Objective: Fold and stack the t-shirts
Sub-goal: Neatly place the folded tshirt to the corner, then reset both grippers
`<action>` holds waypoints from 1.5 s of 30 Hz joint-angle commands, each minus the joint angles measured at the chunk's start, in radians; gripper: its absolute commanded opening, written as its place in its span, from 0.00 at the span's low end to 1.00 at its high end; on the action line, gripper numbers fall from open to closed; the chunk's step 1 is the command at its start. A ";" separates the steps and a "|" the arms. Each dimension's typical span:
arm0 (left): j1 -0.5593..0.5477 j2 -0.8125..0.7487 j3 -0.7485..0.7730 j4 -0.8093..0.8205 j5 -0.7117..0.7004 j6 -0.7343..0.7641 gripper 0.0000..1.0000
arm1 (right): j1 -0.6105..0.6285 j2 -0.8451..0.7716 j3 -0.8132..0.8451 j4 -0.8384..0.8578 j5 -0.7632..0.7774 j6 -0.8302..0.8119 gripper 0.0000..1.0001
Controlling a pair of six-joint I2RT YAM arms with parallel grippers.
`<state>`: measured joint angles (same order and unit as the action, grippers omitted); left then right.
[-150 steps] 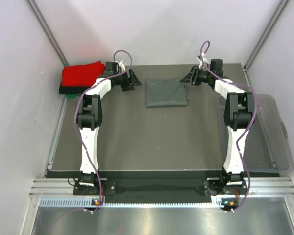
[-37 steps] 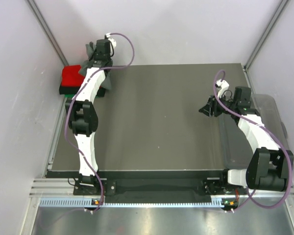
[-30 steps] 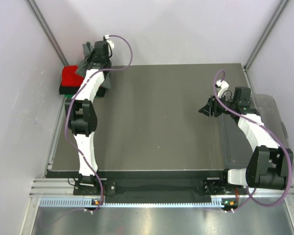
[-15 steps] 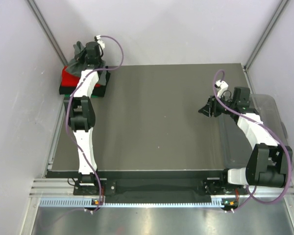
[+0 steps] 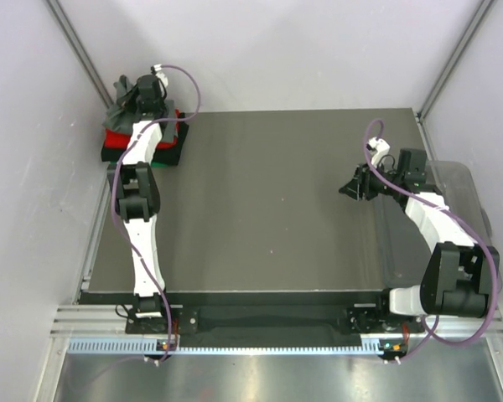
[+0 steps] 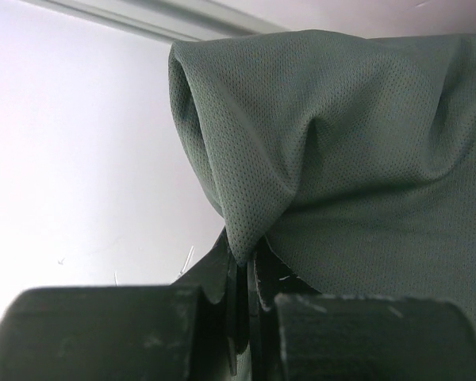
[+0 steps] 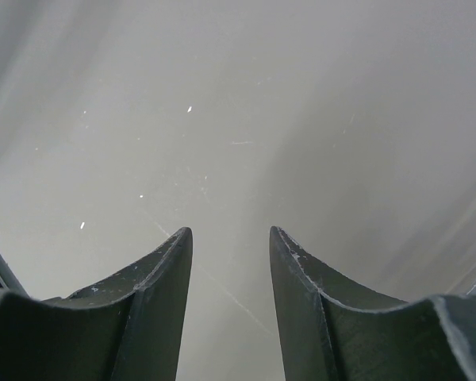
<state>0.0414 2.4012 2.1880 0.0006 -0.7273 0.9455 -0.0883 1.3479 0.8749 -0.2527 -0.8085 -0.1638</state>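
Two arms: left stretched to the far-left corner, right over the table [image 5: 260, 218].
Left gripper [image 6: 243, 274]: jaws pinched on bunched dark grey t-shirt [image 6: 357, 159], above the stack.
Stack top: red t-shirt [image 5: 116, 136].
Right gripper [image 7: 230, 238]: jaws apart, holding nothing.

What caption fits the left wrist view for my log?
Left end effector shut on a fold of the dark grey t-shirt, cloth bunched above it against a pale wall.
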 commanded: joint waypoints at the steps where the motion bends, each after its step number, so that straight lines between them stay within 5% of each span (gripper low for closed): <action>1: 0.011 -0.010 0.046 0.098 -0.021 0.021 0.00 | -0.013 0.008 0.004 0.047 -0.021 -0.009 0.44; 6: 0.008 0.007 0.050 0.108 -0.008 0.033 0.02 | -0.013 0.011 0.004 0.049 -0.021 -0.013 0.45; 7: 0.006 0.010 0.052 0.128 -0.017 0.039 0.11 | -0.013 0.011 0.003 0.050 -0.021 -0.013 0.45; 8: 0.003 0.012 0.052 0.140 -0.017 0.036 0.44 | -0.013 0.013 0.003 0.049 -0.020 -0.013 0.45; 11: -0.006 -0.016 0.033 0.139 0.003 -0.058 0.76 | -0.013 0.014 0.003 0.052 -0.021 -0.013 0.45; 16: -0.087 -0.160 -0.109 0.115 0.062 -0.247 0.98 | -0.013 0.000 -0.007 0.061 -0.020 -0.011 0.45; 19: -0.175 -0.240 -0.171 0.076 0.058 -0.326 0.99 | -0.013 -0.023 -0.017 0.076 -0.017 -0.009 0.46; 27: -0.357 -0.474 -0.209 -0.437 0.259 -0.710 0.99 | 0.004 -0.202 -0.016 0.070 0.089 -0.017 0.57; 29: -0.371 -0.520 -0.256 -0.514 0.333 -0.761 0.99 | 0.013 -0.260 -0.010 0.073 0.156 -0.002 0.70; 30: -0.371 -0.574 -0.278 -0.566 0.365 -0.807 0.99 | 0.024 -0.279 -0.011 0.079 0.188 0.000 0.94; 33: -0.370 -0.716 -0.417 -0.570 0.450 -0.841 0.99 | 0.027 -0.347 -0.033 0.122 0.310 -0.009 1.00; 38: -0.368 -1.048 -0.877 -0.262 0.535 -0.835 0.99 | 0.041 -0.323 0.002 0.099 0.610 0.082 1.00; 45: -0.331 -1.382 -1.154 -0.267 0.554 -0.895 0.99 | 0.045 -0.409 -0.045 0.040 0.640 0.014 1.00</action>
<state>-0.3122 1.1080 1.0962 -0.3496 -0.1974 0.0956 -0.0586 1.0157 0.8375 -0.2165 -0.2222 -0.1143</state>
